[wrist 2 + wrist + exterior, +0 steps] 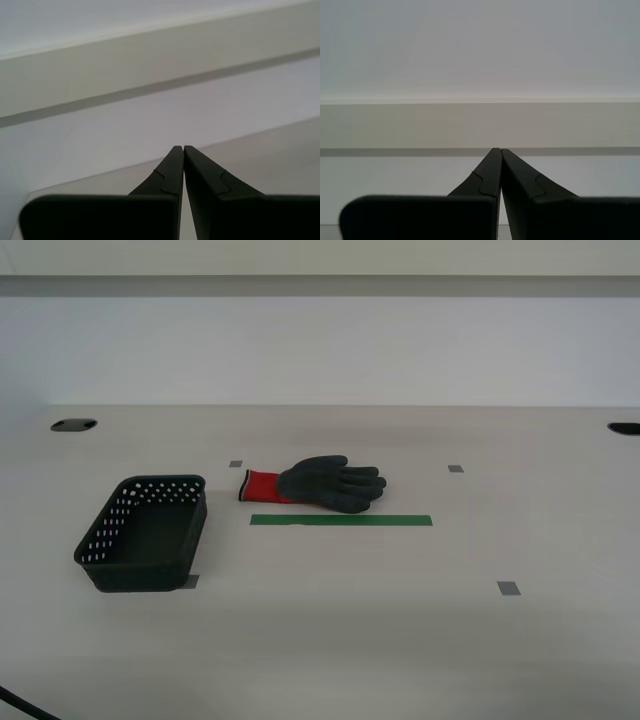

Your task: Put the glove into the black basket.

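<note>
Nearest the camera in the exterior view, a thin dark cable (22, 706) crosses the table's (400, 640) front corner on that view's left. The table is one broad, pale, matte surface. Four small grey square markers lie on it; the closest (509, 588) sits toward the exterior view's right.

Next comes the one black basket (143, 532), on the exterior view's left: rectangular plastic, with sloping sides pierced by rows of small holes, standing upright and open-topped. A single strip of green tape (341, 520) lies flat farther back, near the middle.

Just behind the tape lies the one glove (325, 483), flat on the table, well apart from the basket. Its dark grey palm looks rubbery and grainy; its red knit cuff points toward the basket.

Two dark oval holes mark the table's far corners.

Neither arm appears in the exterior view. My first gripper (497, 150) and my second gripper (180, 147) each show two smooth black tapering fingers, tips pressed together, holding nothing.
</note>
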`<state>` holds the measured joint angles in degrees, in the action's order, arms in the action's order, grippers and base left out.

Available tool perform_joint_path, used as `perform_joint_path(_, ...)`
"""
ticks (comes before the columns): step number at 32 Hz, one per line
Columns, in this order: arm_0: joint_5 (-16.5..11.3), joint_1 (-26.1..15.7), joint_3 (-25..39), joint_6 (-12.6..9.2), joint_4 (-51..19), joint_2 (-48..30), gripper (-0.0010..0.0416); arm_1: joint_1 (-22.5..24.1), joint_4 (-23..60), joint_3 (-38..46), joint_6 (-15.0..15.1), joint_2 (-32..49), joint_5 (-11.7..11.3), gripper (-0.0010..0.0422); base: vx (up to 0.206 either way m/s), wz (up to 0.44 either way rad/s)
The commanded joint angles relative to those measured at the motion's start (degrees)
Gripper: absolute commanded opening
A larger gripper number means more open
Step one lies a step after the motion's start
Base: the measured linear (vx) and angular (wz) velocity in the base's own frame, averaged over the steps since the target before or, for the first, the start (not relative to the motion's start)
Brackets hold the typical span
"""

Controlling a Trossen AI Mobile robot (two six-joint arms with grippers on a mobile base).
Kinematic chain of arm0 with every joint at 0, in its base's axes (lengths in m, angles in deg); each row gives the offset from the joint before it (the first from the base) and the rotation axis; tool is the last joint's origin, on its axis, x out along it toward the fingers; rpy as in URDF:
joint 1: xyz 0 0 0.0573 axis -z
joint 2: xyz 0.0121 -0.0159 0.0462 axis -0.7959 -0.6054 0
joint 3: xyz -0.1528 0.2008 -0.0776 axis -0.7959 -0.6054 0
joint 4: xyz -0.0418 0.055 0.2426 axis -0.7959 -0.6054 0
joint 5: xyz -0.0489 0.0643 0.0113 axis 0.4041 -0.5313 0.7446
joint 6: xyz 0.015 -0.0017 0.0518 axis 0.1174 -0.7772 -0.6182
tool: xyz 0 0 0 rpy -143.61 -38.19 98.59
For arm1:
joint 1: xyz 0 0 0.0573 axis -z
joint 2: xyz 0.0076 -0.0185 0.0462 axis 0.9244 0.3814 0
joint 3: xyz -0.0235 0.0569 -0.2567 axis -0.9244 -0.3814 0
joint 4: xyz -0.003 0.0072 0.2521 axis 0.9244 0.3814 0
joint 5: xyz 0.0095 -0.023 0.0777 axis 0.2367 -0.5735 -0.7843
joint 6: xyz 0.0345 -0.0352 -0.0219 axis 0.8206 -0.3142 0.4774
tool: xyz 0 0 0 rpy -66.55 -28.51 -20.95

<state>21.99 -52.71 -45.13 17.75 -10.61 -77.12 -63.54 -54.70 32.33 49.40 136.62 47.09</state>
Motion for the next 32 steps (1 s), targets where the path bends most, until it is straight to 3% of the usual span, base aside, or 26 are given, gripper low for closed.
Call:
perform_joint_path(1, -0.02, -0.02, 0.11, 0.00, 0.15, -0.02, 0.0001, 3.82, 7.10, 2.71, 4.52, -0.02, 0.22, -0.0001, 0.000, 0.000)
perform_joint_path(5, 0.00, -0.02, 0.11, 0.00, 0.15, -0.02, 0.0001, 7.34, 13.00, 5.38, 6.73, -0.02, 0.22, -0.0001, 0.000, 0.000)
perform_joint_path(12, -0.02, -0.04, 0.11, -0.02, 0.15, -0.02, 0.0001, 8.79, 29.33, 13.81, 7.28, 4.07, 0.22, -0.0001, 0.000, 0.000)
perform_joint_path(17, 0.00, -0.02, 0.11, -0.02, 0.17, -0.02, 0.0001, 10.78, 40.68, 22.93, 11.45, 12.37, 0.22, -0.0001, 0.000, 0.000)
perform_joint_path(27, -0.02, -0.02, 0.11, -0.02, 0.09, -0.02, 0.0001, 18.23, 49.11, 38.47, 16.28, 32.20, 0.22, -0.0001, 0.000, 0.000)
perform_joint_path(32, 0.00, -0.04, 0.11, 0.00, 0.11, -0.02, 0.0001, 20.33, 50.42, 44.11, 16.65, 40.87, 0.24, 0.0000, 0.000, 0.000)
